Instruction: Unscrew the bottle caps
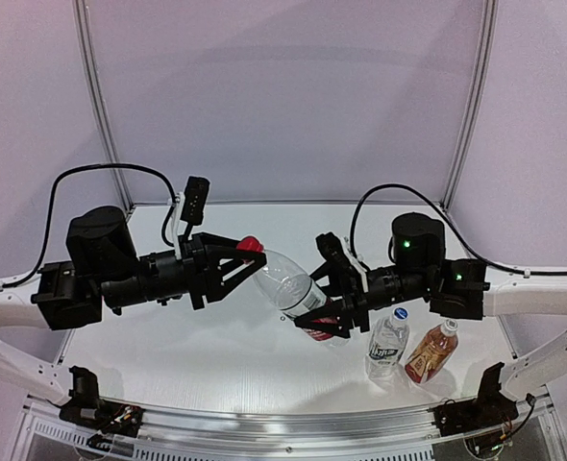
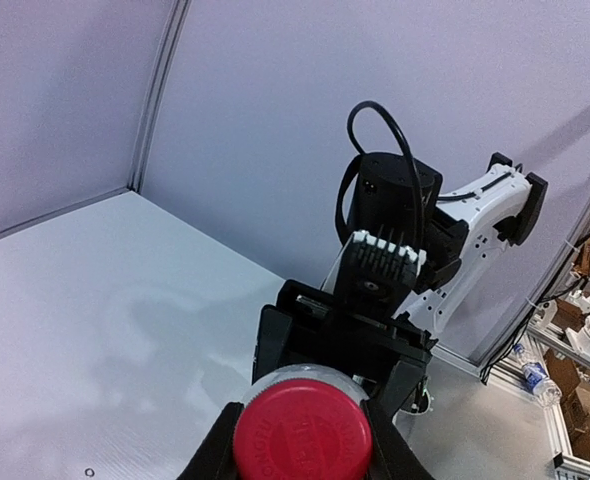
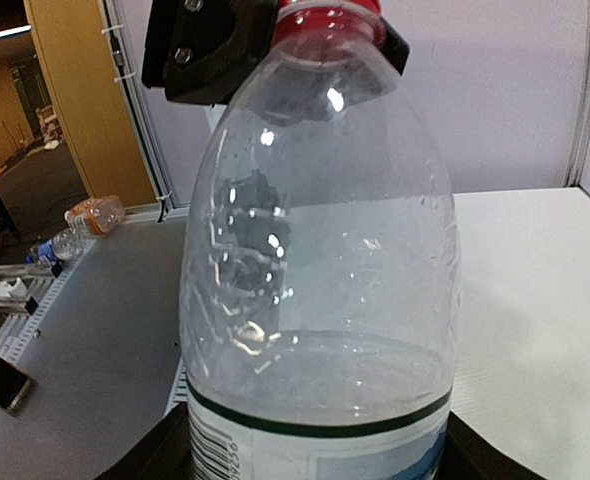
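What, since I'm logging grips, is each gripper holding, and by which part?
Left gripper pinches the red cap; right gripper clasps the same clear bottle around its labelled lower body.

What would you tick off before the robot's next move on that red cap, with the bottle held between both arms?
1. Left gripper shut on red cap: ok.
2. Right gripper clamped on clear bottle's labelled end: ok.
3. Bottle held off the table: ok.
4. Cap already loosened: cannot tell.
5. Blue-capped bottle and amber bottle apart from held one: ok.
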